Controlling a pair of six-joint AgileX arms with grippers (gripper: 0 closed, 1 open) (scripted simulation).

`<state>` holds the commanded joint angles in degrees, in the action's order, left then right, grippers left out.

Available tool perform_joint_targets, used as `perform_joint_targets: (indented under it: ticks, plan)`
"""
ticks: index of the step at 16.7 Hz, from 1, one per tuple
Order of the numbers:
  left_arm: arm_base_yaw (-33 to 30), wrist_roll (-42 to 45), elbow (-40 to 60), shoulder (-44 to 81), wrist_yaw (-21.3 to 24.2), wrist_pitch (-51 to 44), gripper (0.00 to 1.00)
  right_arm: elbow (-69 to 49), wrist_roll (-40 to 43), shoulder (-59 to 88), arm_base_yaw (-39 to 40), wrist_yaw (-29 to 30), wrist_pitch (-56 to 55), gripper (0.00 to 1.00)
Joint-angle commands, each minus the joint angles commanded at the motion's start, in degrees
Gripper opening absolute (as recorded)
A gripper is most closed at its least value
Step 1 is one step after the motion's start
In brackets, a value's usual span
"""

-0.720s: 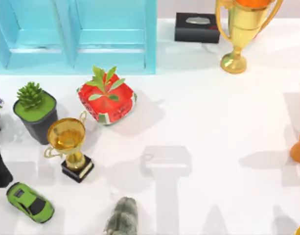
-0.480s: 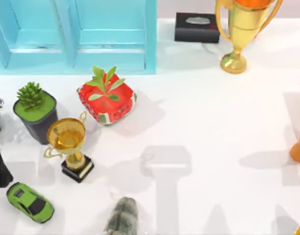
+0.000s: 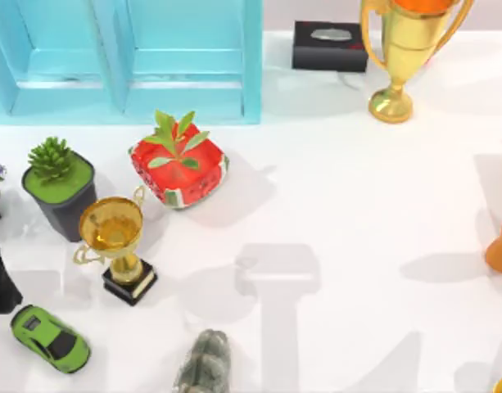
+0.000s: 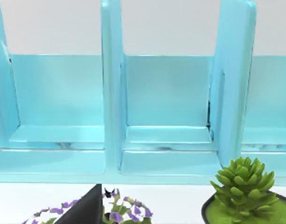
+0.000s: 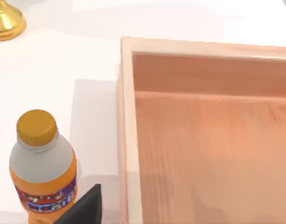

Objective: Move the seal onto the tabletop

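The seal is partly in view. The tabletop (image 3: 357, 188) is a broad glossy white surface that carries everything here. In the left wrist view a dark finger (image 4: 84, 210) of my left gripper juts in low, in front of the light blue cabinet (image 4: 166, 116) and beside a purple-flowered plant (image 4: 122, 212). In the right wrist view a dark finger (image 5: 84, 207) of my right gripper sits next to an orange bottle (image 5: 42, 163) and a shallow peach wooden box (image 5: 126, 116). Nothing shows between the fingers.
The blue cabinet (image 3: 124, 57) stands at the back left. Near it are a red pot with a plant (image 3: 178, 164), a succulent (image 3: 58, 184), a small gold cup (image 3: 115, 241), a green car (image 3: 50, 337) and the grey seal. A tall trophy (image 3: 402, 49) and a black box (image 3: 330, 45) stand at the back.
The arm shadows along the front and right of the tabletop have shifted. None of the objects has moved.
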<state>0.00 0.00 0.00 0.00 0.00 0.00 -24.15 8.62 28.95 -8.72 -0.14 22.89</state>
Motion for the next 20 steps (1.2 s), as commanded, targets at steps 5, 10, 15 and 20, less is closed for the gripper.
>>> perform_joint_targets:
  ticks: [5,10,15,20]
  plan:
    - [0.0,0.0,0.0,0.0,0.0,0.0,1.00,-20.4,7.1,22.9,-7.2,0.0,18.0,1.00]
    - [0.0,0.0,0.0,0.0,0.0,0.0,1.00,-38.7,13.7,45.2,-14.0,0.0,35.6,1.00]
    - [0.0,0.0,0.0,0.0,0.0,0.0,1.00,-52.3,18.4,61.3,-19.0,0.0,48.3,1.00]
    - [0.0,0.0,0.0,0.0,0.0,0.0,1.00,-57.3,20.2,67.0,-20.7,0.0,52.8,1.00]
